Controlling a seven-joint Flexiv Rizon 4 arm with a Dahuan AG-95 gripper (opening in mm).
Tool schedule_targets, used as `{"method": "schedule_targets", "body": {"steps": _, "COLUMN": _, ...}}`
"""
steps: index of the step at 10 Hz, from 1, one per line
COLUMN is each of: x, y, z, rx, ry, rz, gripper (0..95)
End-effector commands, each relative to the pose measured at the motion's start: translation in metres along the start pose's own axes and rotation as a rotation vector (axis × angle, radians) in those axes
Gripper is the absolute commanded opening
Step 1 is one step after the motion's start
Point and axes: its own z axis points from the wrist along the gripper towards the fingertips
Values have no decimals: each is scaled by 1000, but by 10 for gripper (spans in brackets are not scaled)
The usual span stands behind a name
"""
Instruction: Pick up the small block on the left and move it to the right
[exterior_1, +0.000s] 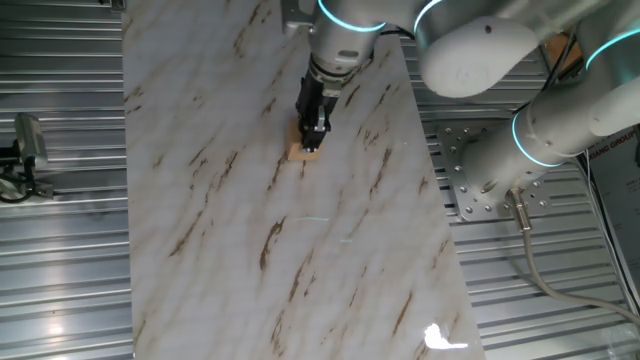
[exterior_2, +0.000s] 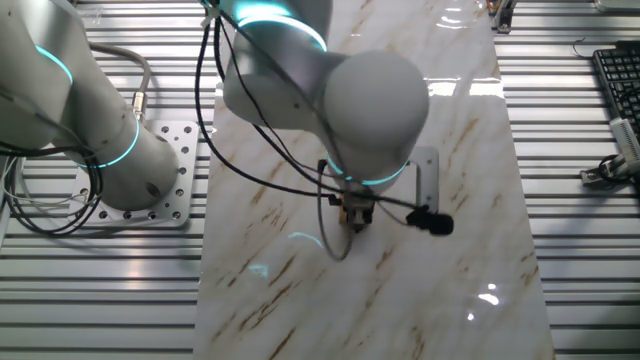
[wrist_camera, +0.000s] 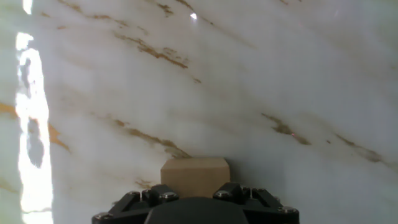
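Light-tan small block (exterior_1: 302, 152) on marble

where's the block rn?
The block sits on the marble table, directly under the end effector, in its upper middle in one fixed view; the hand view shows it just ahead of the fingers.

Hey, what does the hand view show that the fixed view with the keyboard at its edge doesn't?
Only the hand view shows the small light-tan wooden cube plainly: its flat face sits just beyond the black gripper body, resting on the marble.

Only the fixed view shows the white robot arm, the black keyboard and the ribbed metal bench; there the arm mostly hides the cube.

Both show the white, brown-veined marble tabletop.
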Motion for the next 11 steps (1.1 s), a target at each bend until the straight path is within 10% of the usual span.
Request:
{"method": "schedule_targets", "body": {"steps": 1, "x": 3, "y": 0, "z": 8, "rx": 182, "ry": 9, "rz": -73, "gripper": 0}}
{"method": "schedule_targets", "body": {"steps": 8, "x": 4, "y": -1, "z": 9, "rx": 126, "ry": -43, "rz": -120, "gripper": 0}}
{"method": "schedule_targets", "body": {"steps": 10, "x": 4, "y": -2, "z": 9, "rx": -109, "ry": -83, "rz": -28, "gripper": 760}}
{"method": "schedule_targets", "body": {"steps": 11, "x": 6, "y": -3, "z": 9, "rx": -97, "ry": -52, "rz": -43, "gripper": 950}}
